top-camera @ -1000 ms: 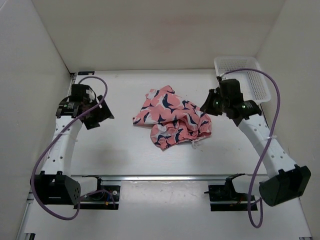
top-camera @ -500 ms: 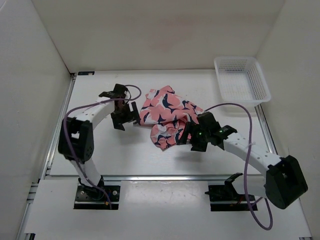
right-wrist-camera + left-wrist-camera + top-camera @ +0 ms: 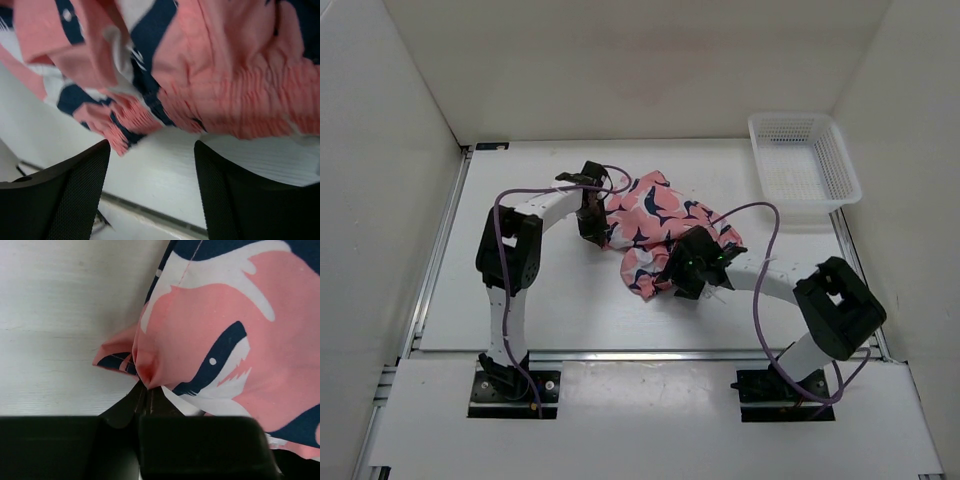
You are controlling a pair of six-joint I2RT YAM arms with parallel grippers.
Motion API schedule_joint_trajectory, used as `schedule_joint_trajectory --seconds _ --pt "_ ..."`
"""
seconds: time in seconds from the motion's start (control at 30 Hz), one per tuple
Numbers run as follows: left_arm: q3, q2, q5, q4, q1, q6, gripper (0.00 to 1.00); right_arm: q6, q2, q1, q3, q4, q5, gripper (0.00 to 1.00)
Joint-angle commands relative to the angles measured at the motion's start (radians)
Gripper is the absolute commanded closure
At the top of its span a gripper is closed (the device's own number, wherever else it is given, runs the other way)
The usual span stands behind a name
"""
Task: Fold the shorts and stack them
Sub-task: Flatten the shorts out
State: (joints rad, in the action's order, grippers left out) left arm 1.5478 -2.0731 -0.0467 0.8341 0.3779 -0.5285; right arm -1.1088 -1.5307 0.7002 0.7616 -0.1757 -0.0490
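**White table [image 3: 580, 300], crumpled shorts [image 3: 658, 208], 2 grippers at the cloth**

Pale walls box in the table, and a white mesh basket [image 3: 805, 160] stands by the right wall. The shorts lie in a bunched heap left of the basket and nearer the arm bases. The left gripper [image 3: 145, 390], on the heap's side farthest from the basket, has its fingers pinched together on a fold of pink fabric. The right gripper [image 3: 151, 145], at the heap's near edge, holds its fingers wide apart, gripping nothing, the gathered waistband just beyond their tips
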Motion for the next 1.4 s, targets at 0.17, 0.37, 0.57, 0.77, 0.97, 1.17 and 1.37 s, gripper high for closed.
schedule_joint_trajectory --seconds 0.17,0.37,0.57,0.77,0.97,1.17,1.37 --pt "0.026 0.148 0.036 0.025 0.006 0.025 0.9 -0.1 -0.167 0.062 0.212 -0.042 0.337 0.55" --pt "0.067 0.367 0.089 0.143 -0.005 0.038 0.9 -0.071 -0.155 0.049 0.328 -0.284 0.485 1.0" --pt "0.199 0.539 0.122 0.327 0.026 0.05 0.9 0.053 0.256 0.001 0.173 -0.386 0.603 1.0" --pt "0.167 0.516 0.094 0.284 -0.059 0.059 0.9 0.134 0.467 -0.024 0.104 -0.475 0.594 1.0" --pt "0.542 0.093 0.139 0.353 -0.212 0.071 0.64 0.119 0.442 0.06 0.078 -0.464 0.385 0.64" --pt "0.671 0.052 0.192 0.481 -0.223 0.035 0.0 -0.102 0.501 0.114 -0.092 -0.215 0.117 0.27" --pt "0.171 0.499 0.193 0.326 -0.234 -0.008 0.06 -0.218 0.325 0.114 -0.164 0.047 -0.06 0.28"
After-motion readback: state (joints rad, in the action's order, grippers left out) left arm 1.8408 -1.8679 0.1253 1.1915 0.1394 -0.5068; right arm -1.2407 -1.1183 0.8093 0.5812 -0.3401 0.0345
